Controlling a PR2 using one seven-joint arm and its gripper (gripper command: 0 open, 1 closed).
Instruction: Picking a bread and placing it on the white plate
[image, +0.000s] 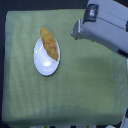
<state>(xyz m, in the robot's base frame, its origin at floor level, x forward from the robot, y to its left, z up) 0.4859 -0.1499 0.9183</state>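
Observation:
The golden-brown bread (49, 43) lies on the white plate (44, 63), slanting from the plate's upper left rim toward its right side. The plate sits on the green cloth in the exterior view's left half. My grey arm enters from the upper right, and its gripper (76, 32) hangs to the right of the plate, apart from the bread. Its fingers are blurred and foreshortened, so I cannot make out whether they are open or shut. Nothing shows between them.
A green cloth (85, 85) covers the tabletop. Its dark edges run along the exterior view's left side and bottom. The bulky grey arm body (107, 27) fills the upper right corner.

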